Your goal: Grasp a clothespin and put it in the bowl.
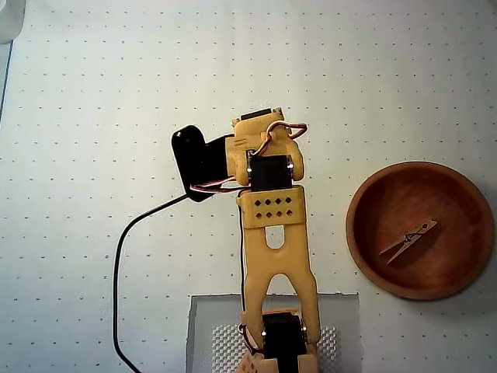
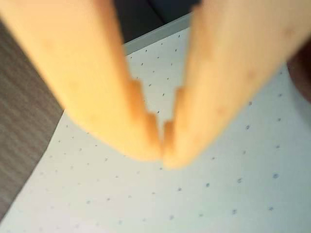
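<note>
The reddish-brown wooden bowl (image 1: 373,233) stands at the right of the dotted white mat in the overhead view. A light-wood clothespin (image 1: 409,240) lies slanted inside it, a little left of its middle. My yellow arm (image 1: 270,210) is folded over the middle of the mat, well left of the bowl. In the wrist view my gripper (image 2: 163,151) is shut, its two yellow fingertips (image 2: 146,141) touching, with nothing between them, above bare mat. In the overhead view the arm's own body hides the fingers.
A black camera (image 1: 194,159) sits on the wrist and its black cable (image 1: 118,264) loops down the left of the arm. The arm's base stands on a grey plate (image 1: 206,326) at the bottom. The wrist view shows the mat's far edge (image 2: 146,42) and a brown surface (image 2: 19,126) beyond it.
</note>
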Action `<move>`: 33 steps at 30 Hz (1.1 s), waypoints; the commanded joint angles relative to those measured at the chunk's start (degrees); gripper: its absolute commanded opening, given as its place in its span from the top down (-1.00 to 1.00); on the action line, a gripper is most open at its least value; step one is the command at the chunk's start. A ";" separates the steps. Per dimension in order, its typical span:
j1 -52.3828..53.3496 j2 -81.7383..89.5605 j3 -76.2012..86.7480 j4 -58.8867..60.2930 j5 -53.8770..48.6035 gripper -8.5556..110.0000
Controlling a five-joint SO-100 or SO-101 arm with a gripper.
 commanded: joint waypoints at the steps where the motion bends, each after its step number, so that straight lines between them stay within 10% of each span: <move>1: 0.00 8.88 4.39 -5.10 2.29 0.91; 33: 0.62 63.72 72.07 -40.25 2.37 0.91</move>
